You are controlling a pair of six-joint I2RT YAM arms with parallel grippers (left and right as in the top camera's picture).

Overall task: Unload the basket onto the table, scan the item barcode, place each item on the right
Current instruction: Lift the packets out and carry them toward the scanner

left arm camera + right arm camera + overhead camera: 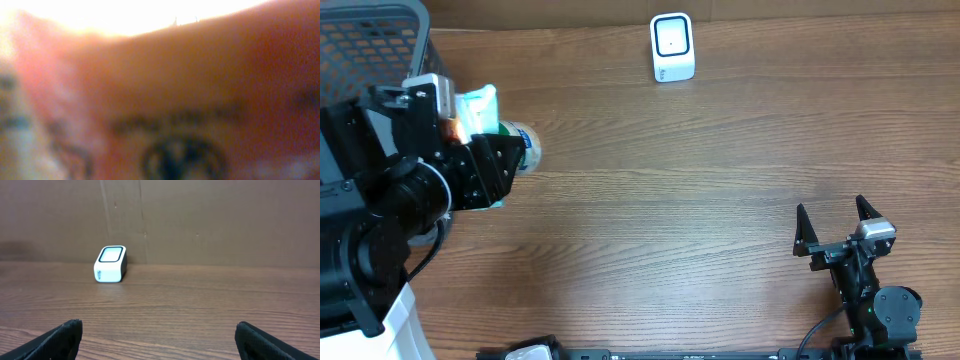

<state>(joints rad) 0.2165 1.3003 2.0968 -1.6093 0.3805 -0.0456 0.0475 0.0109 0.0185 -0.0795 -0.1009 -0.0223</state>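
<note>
- Main risk, as a judgement: the barcode may never face the scanner (672, 47). No barcode shows in any view, so the side carrying it is unknown, and the item (500, 128) could reach the scanner window with the wrong face turned to it.
- Second risk: the item could slip or twist in the grip during the carry. It looks soft and crinkled, and much of it sticks out past the fingers.
- Third risk: an approach that is too low could knock the small white scanner along the bench (670, 200), since it stands free.
- The left claw (505, 155) pinches the item at the left side of the bench, just beside a dark mesh basket (370, 40) and well apart from the scanner at the far edge.
- The right claw (833, 212) is spread wide and holds nothing, near the right front of the bench.
- From overhead the item is white and green, partly crumpled wrapper and partly a rounded end pointing toward mid-bench.
- In the left wrist view it fills the whole picture as an orange-red blur with dark, unreadable print.
</note>
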